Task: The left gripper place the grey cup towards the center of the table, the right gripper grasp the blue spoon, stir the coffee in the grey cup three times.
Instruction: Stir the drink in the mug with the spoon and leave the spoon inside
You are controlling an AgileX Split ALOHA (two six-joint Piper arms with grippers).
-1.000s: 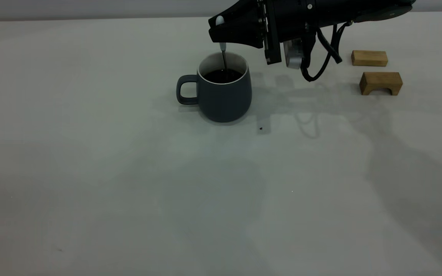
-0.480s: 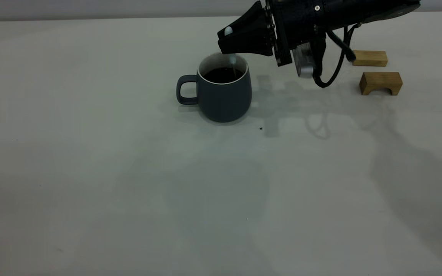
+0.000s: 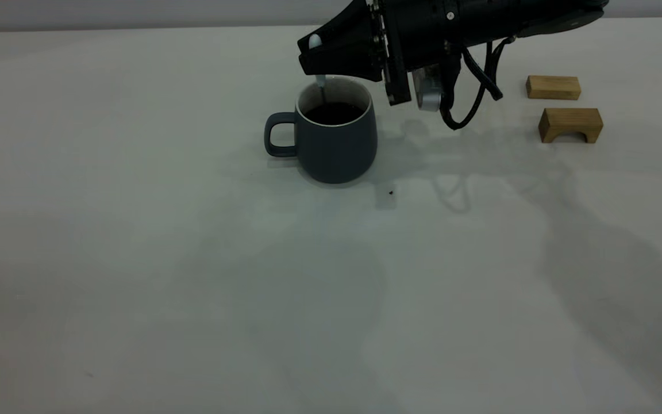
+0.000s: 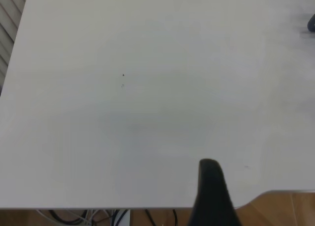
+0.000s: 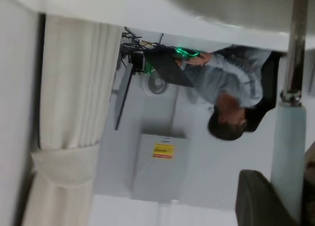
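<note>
The table (image 3: 135, 259) lies bare along its near side. Further back, near the middle, the grey cup (image 3: 331, 144) stands upright with its handle to the left, dark coffee (image 3: 334, 112) inside. Just above its far-left rim, the right gripper (image 3: 311, 54) is clamped on the blue spoon (image 3: 319, 80), which hangs down into the cup. 2 wooden blocks (image 3: 569, 123) sit far right. Only 1 finger (image 4: 211, 196) of the left gripper shows, so its state cannot be told.

blue spoon (image 3: 320, 82) in grey cup (image 3: 331, 138), wooden blocks (image 3: 570, 123) well right
</note>
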